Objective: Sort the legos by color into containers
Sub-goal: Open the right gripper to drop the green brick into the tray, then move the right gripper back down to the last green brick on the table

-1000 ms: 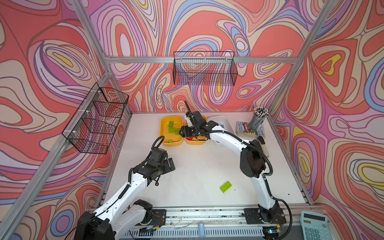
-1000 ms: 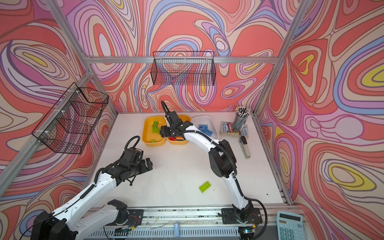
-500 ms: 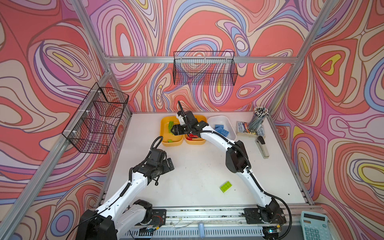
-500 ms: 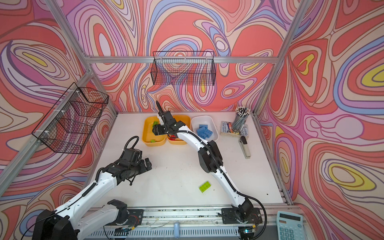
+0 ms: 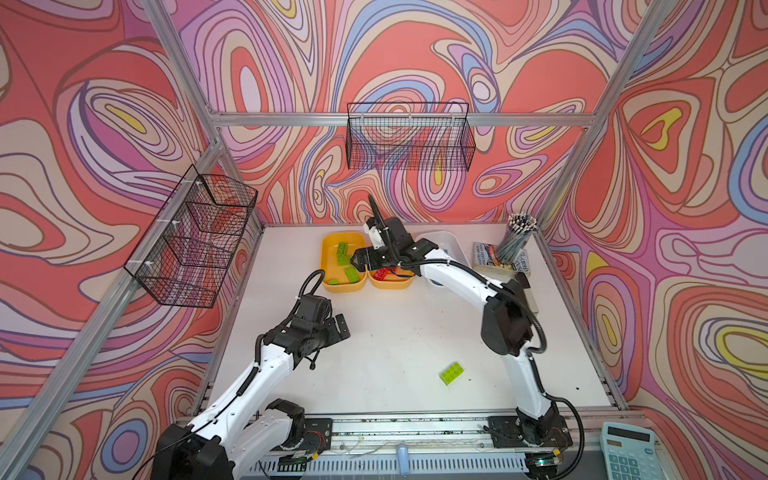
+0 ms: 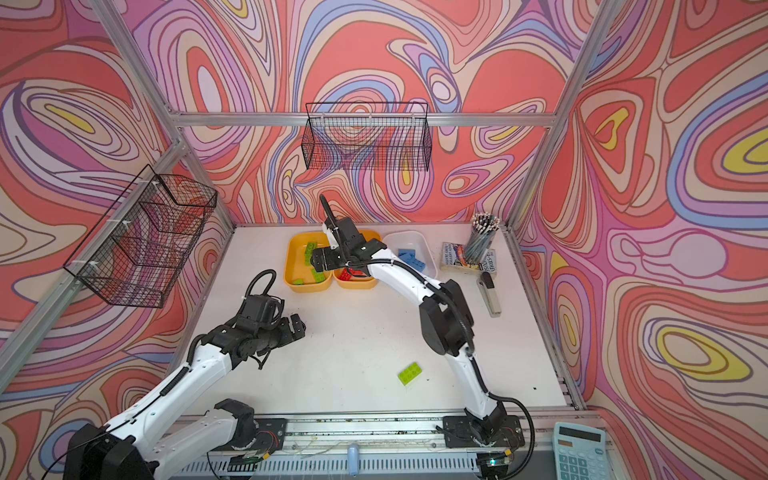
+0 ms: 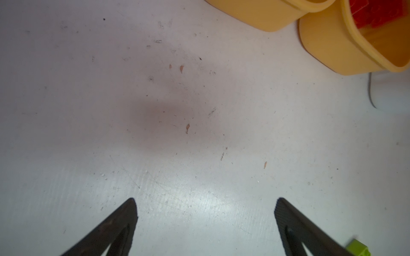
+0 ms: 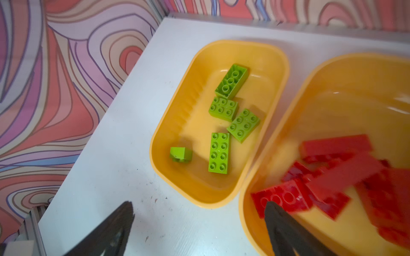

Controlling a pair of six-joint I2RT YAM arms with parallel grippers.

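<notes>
Done: greens in end tub, reds in middle tub, blues in white tub.
Remaining: one green brick, near surface's front edge.
Left pincer, right pincer: released, empty.

Both top views look steeply down from high above the front edge and share nearly the whole worktop. The left wrist camera hangs close over bare worktop behind the left hand. The right wrist camera looks down from near past the right hand, and both wrist views catch the red-filled yellow container.
</notes>
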